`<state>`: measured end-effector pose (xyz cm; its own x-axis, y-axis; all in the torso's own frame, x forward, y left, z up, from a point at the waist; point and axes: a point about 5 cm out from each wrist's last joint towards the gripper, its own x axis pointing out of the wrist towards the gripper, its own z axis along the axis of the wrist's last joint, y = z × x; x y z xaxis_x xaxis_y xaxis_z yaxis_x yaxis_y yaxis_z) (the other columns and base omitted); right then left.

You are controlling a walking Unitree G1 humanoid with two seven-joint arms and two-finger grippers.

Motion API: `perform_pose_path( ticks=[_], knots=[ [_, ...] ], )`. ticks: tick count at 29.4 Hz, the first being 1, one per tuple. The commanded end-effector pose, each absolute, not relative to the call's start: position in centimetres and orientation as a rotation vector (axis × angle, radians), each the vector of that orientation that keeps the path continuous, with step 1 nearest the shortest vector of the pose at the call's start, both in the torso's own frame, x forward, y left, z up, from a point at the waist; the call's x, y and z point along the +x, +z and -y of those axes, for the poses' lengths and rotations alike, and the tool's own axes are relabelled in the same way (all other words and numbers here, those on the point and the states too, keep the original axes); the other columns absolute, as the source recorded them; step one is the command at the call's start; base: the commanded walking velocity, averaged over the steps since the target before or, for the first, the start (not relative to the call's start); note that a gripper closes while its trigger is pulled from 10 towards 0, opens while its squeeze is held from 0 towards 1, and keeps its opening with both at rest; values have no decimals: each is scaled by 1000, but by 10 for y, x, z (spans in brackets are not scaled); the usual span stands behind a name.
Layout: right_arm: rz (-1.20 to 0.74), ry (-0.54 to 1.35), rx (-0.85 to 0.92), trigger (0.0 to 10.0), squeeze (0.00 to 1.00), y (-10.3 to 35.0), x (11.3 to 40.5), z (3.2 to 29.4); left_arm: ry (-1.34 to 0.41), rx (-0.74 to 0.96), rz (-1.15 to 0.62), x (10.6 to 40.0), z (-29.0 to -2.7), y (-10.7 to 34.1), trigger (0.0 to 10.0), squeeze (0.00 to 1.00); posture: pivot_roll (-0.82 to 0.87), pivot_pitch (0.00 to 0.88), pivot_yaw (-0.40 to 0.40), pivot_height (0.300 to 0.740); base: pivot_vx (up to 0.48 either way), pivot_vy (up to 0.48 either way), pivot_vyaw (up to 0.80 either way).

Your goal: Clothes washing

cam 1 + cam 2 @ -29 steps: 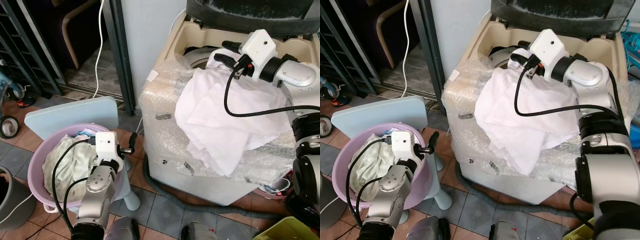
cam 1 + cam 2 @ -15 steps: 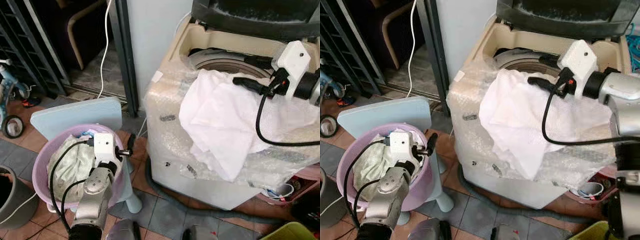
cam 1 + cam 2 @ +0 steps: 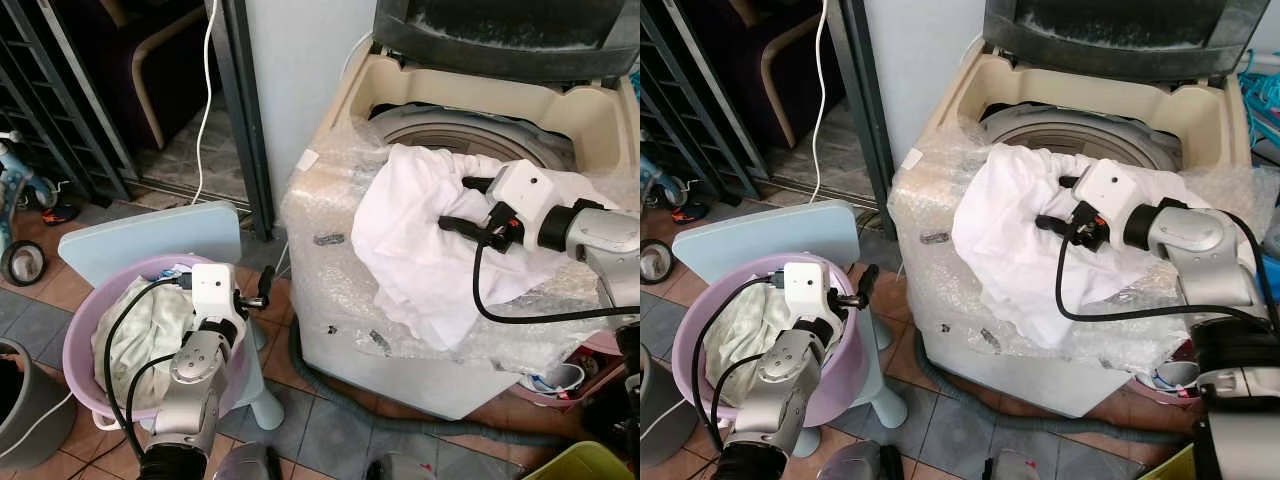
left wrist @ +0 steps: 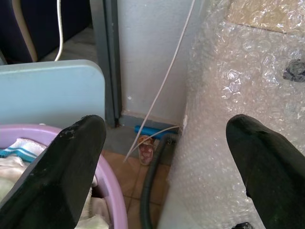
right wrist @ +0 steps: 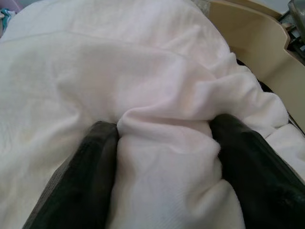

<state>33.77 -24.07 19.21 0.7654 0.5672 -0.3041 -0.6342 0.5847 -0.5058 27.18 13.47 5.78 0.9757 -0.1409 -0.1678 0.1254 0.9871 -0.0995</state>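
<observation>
White cloth (image 3: 430, 250) is the one item on the washing machine (image 3: 440, 200): it lies over the front edge of the open machine, partly on the bubble wrap (image 3: 330, 230) that covers the body, and one end hangs down the front side. Your right arm reaches across from the right, forearm almost level, and the right tool (image 3: 452, 204) is pressed into the upper part of this cloth. In the right wrist view you see its two black fingers (image 5: 95, 157) set apart, with a raised fold of the cloth (image 5: 162, 129) between them; the fingers touch the fold on both sides, but they are not closed together.

Your left arm is bent low on the left side, beside the pink basket (image 3: 75, 350). The left tool (image 3: 263, 284) points forward, just past the rim of the basket, toward the wrapped machine. In the left wrist view its two fingers (image 4: 62, 167) are spread wide and nothing is between them.

Count one pink basket, and it holds a pile of pale laundry (image 3: 135, 330); how many pieces, you cannot tell. One light blue board (image 3: 150, 230) stands behind the basket. One grey hose (image 3: 400, 420) lies on the tiled floor (image 3: 320, 430) along the foot of the machine. One white cable (image 3: 205, 90) hangs down by the dark door frame (image 3: 235, 110).
</observation>
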Motion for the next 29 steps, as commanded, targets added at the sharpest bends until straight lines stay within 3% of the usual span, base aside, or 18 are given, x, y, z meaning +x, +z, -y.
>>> perform_pose_path(
  ticks=[1, 4, 6, 12, 17, 18, 22, 24, 29],
  knots=[
    [-186, 541, -589, 0, 0, 183, 345, 259, -132, -86, -183, 271, -136, 57, 10000, 0, -92, 70, 61, 740, 0, 0, 0],
    [-152, 448, -547, 0, 0, 190, 352, 265, -132, -87, -183, 271, -136, 57, 10000, 0, -93, 69, 60, 740, 0, 0, 0],
    [-122, 260, -448, 0, 0, 203, 362, 281, -132, -88, -182, 270, -135, 57, 10000, 0, -93, 69, 57, 740, 0, 0, 0],
    [-74, 117, -205, 0, 0, 223, 369, 298, -128, -89, -179, 271, -136, 58, 10000, 0, -94, 69, 55, 740, 0, 0, 0],
    [-43, 32, -135, 0, 0, 234, 375, 303, -129, -87, -180, 271, -135, 57, 10000, 0, -94, 68, 54, 740, 0, 0, 0],
    [35, -49, -120, 0, 0, 249, 379, 305, -128, -87, -181, 271, -135, 57, 10000, 0, -94, 70, 53, 740, 0, 0, 0],
    [136, -85, -66, 0, 0, 267, 382, 304, -128, -88, -180, 272, -135, 57, 10000, 0, -95, 70, 54, 740, 0, 0, 0],
    [433, -24, 119, 0, 0, 327, 386, 283, -129, -87, -181, 272, -135, 57, 10000, 0, -95, 71, 56, 740, 0, 0, 0],
    [500, 69, 95, 0, 0, 350, 389, 265, -129, -86, -181, 272, -134, 57, 10000, 0, -92, 70, 50, 740, 0, 0, 0]
  ],
)
